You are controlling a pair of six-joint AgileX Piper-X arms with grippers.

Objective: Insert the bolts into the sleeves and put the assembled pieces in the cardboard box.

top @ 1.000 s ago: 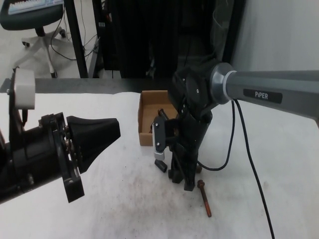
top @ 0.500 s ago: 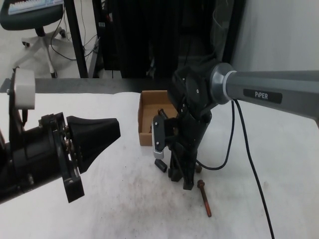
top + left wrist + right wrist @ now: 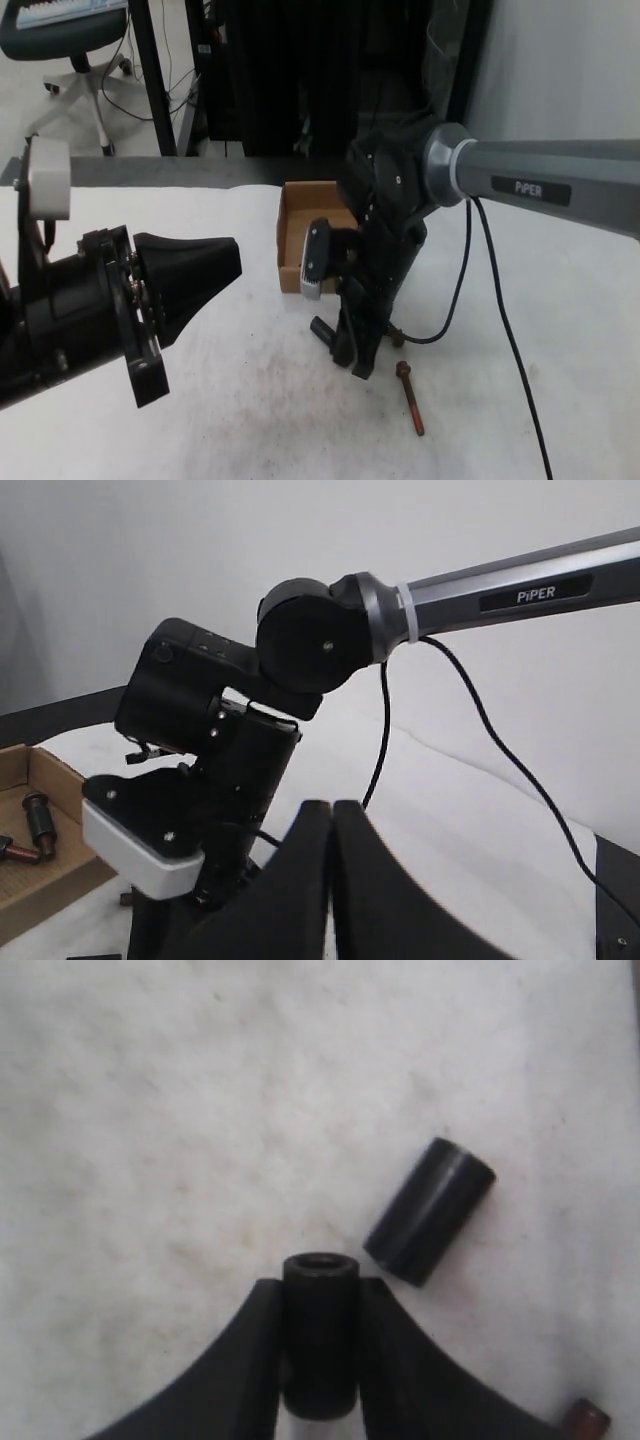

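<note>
**A:** Two pieces [image 3: 36, 818] at least are lying in the cardboard box [image 3: 55, 880], so part of the job is looking done.

**B:** Are they sitting in sleeves already?

**A:** One seems to be wearing a dark collar, though that is hard to make out. Outside the box, work is going on. The right gripper [image 3: 320, 1290] is pointing down at the bench [image 3: 150, 1110] and is clamping a black sleeve [image 3: 320, 1345] between its fingers, bore facing outward.

**B:** And the other loose parts?

**A:** A second sleeve [image 3: 430, 1210] is lying on its side just beside the held one, apart from it. One bolt [image 3: 409, 398] is lying on the bench near that arm, on the side away from the box.

**B:** What is the left gripper [image 3: 331, 810] doing?

**A:** It is hanging well apart from the parts, with its fingers pressed together and nothing between them.

**B:** So what is remaining?

**A:** Judging by this, the held sleeve is waiting for a bolt, the second sleeve is needing one too, and both are waiting to go in the box.
</note>
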